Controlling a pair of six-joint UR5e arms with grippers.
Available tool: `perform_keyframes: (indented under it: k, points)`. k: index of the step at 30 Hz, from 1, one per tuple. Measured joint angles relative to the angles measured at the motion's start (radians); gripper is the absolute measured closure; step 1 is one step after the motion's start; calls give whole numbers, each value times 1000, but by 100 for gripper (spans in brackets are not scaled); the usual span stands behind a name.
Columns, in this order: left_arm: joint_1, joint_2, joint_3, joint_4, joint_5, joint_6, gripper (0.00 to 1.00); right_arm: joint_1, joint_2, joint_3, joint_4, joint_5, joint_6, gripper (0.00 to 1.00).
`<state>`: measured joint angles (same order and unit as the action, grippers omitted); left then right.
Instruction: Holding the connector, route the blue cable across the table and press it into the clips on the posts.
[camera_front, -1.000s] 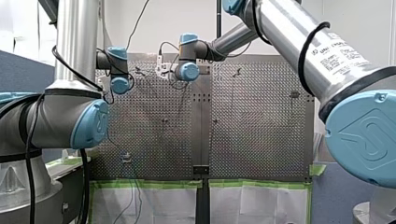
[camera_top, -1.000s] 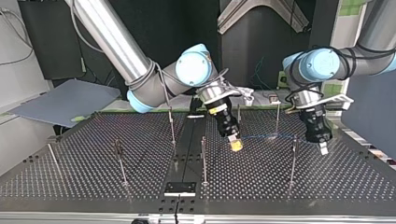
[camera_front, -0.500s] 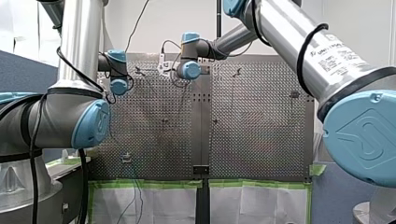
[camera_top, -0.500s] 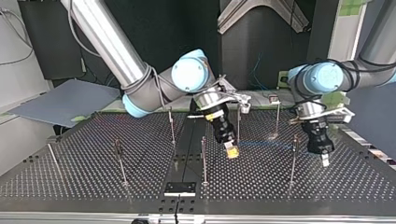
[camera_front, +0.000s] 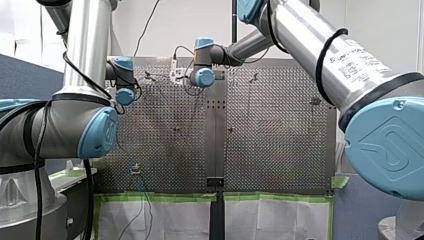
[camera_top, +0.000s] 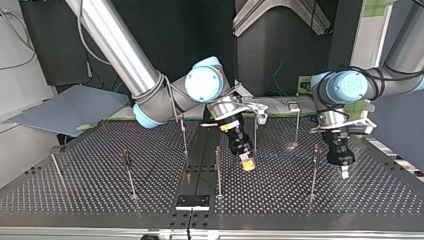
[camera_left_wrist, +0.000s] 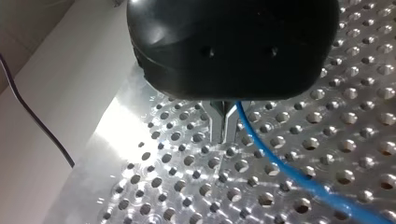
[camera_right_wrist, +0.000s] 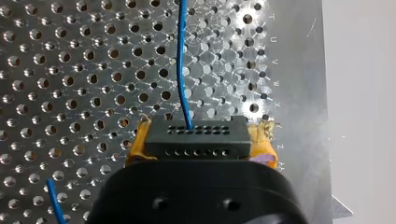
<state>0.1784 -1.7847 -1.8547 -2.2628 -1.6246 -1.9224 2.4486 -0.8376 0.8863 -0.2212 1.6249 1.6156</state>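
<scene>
In the top view my right gripper (camera_top: 246, 162) reaches in near the table's middle, its yellow pads shut on the black connector (camera_right_wrist: 194, 137). The blue cable (camera_right_wrist: 180, 60) leaves the connector and runs ahead over the perforated plate. As a faint blue line (camera_top: 285, 156), it stretches toward the top view's right, past a thin post (camera_top: 313, 170). My left gripper (camera_top: 344, 172) hangs just above the plate beyond that post. In the left wrist view the cable (camera_left_wrist: 289, 172) passes beside my left gripper (camera_left_wrist: 223, 133), not through it.
Several thin posts stand on the table, among them one (camera_top: 218, 170) just beside my right gripper and others at the left (camera_top: 128, 172). A black plate (camera_top: 192, 201) lies at the near edge. A grey board (camera_top: 70, 107) leans off the table's far left.
In the top view both grippers have come down closer to the plate. My right gripper has also shifted a little left with the connector.
</scene>
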Motion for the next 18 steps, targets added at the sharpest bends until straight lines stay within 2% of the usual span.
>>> perform_keyframes:
  k: [1,2,3,5,6,7,8,10,18]
  points:
    - [0,-1,0,-3,-2,-1,68,0,0,0,0,0,0,100]
    - [1,-1,0,-7,-6,-3,56,0,0,0,1,0,0,100]
    - [1,-1,0,-13,-12,-6,56,0,0,0,3,0,0,100]
    - [0,-1,0,-23,-22,-10,35,0,0,0,9,1,0,100]
    - [0,-1,0,-32,-26,-12,35,0,0,0,12,1,0,100]
    - [1,-1,0,-38,-29,-14,11,0,0,0,15,2,0,100]
    - [0,-1,0,-45,-31,-14,3,-1,0,0,20,2,0,100]
    - [-1,-1,0,-62,-35,-13,0,-1,0,0,29,3,0,100]
    - [-16,4,-1,-129,-48,21,0,-1,-1,-1,85,20,0,100]
